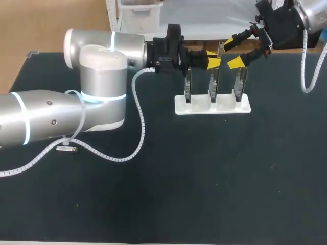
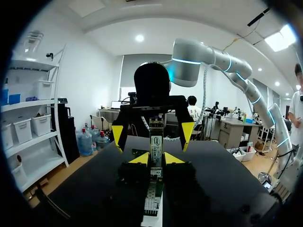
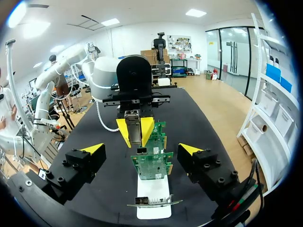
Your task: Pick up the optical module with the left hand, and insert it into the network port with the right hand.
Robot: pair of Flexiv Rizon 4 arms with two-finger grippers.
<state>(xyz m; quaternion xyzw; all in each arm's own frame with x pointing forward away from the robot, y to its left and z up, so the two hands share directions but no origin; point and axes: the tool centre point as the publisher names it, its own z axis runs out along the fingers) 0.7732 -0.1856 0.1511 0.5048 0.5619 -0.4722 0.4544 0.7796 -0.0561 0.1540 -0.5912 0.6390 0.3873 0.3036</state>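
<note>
Left gripper [image 2: 156, 159]: clenched on the module [image 2: 156, 142], one yellow tip against each side of it. In the head view it sits at 1 o'clock from table centre, and its arm comes in from 9 o'clock.
Module: narrow metal bar, held off the table [image 1: 204, 178]. It sticks out past the left tips toward the right gripper [image 3: 141, 148] and sits over the row of cards [image 3: 152, 164]. Whether there is a gap to the cards' top edges cannot be told.
Right gripper: released, fingers spread wide. In the head view it is at 3 o'clock of the left gripper and faces it, with its arm coming in from 2 o'clock. The left wrist view shows its two yellow tips either side of the module's free end, with a gap on each side and no touching.
Cards: three green boards standing on edge, side by side, in a row running 9 to 3 o'clock. They stand at 1 o'clock from table centre.
Base [image 1: 212, 107]: white slab lying flat on the black table and carrying the cards.
Metal piece [image 1: 67, 149]: small, lying flat at 9 o'clock from table centre. It is under the left arm, next to that arm's coiled cable, and well apart from the base.
</note>
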